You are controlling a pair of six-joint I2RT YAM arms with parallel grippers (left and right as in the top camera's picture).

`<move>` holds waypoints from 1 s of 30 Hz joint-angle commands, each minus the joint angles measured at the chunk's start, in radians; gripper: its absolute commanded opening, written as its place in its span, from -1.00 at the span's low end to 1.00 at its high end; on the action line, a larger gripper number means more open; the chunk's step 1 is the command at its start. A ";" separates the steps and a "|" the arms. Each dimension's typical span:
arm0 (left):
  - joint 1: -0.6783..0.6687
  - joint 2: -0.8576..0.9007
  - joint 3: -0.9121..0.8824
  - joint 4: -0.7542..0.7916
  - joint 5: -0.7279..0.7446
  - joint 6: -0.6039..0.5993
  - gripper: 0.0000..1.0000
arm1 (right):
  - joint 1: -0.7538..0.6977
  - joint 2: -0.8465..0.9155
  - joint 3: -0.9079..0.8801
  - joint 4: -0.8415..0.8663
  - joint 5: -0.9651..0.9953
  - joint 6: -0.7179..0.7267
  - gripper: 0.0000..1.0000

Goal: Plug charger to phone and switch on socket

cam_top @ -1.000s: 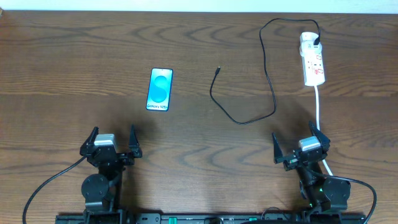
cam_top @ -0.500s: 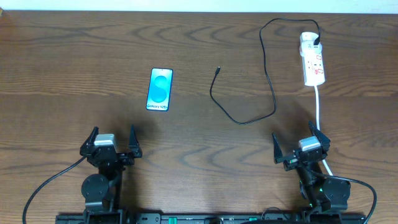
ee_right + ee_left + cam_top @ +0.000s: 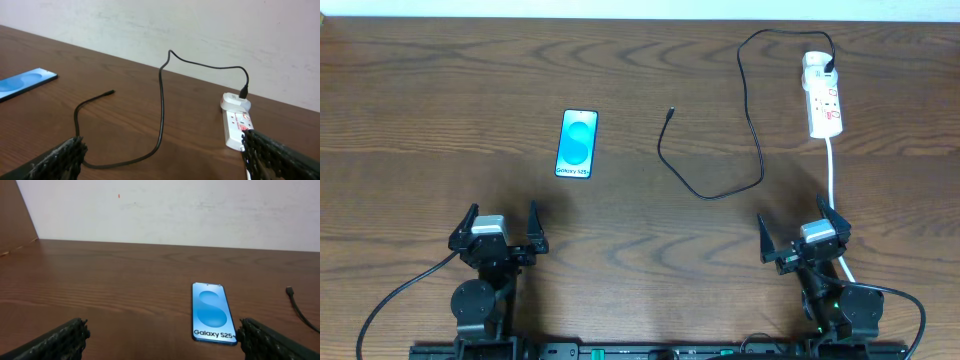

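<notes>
1. The phone lies flat, screen up, ahead of the left pincer and slightly to its right, well apart from it
2. The charger loops ahead of the right pincer; its loose tip lies ahead and to the left, and its plug sits in the far end of the socket, which is straight ahead
3. Both pincers stand with jaws wide apart, gripping nothing
4. Dark wood-grain table; plain pale wall behind
5. One phone, one charger, one socket, one white cord, two pincers
</notes>
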 commanded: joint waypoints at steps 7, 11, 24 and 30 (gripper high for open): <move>0.000 -0.005 -0.008 -0.044 0.002 0.014 0.97 | 0.008 -0.005 -0.004 -0.001 -0.006 0.014 0.99; 0.000 -0.005 -0.008 -0.040 0.003 0.013 0.97 | 0.008 -0.005 -0.004 -0.001 -0.006 0.015 0.98; 0.000 0.068 0.100 -0.040 0.016 0.010 0.97 | 0.008 -0.005 -0.004 -0.001 -0.006 0.014 0.99; 0.000 0.200 0.240 -0.044 0.034 0.009 0.97 | 0.008 -0.005 -0.004 -0.001 -0.006 0.014 0.99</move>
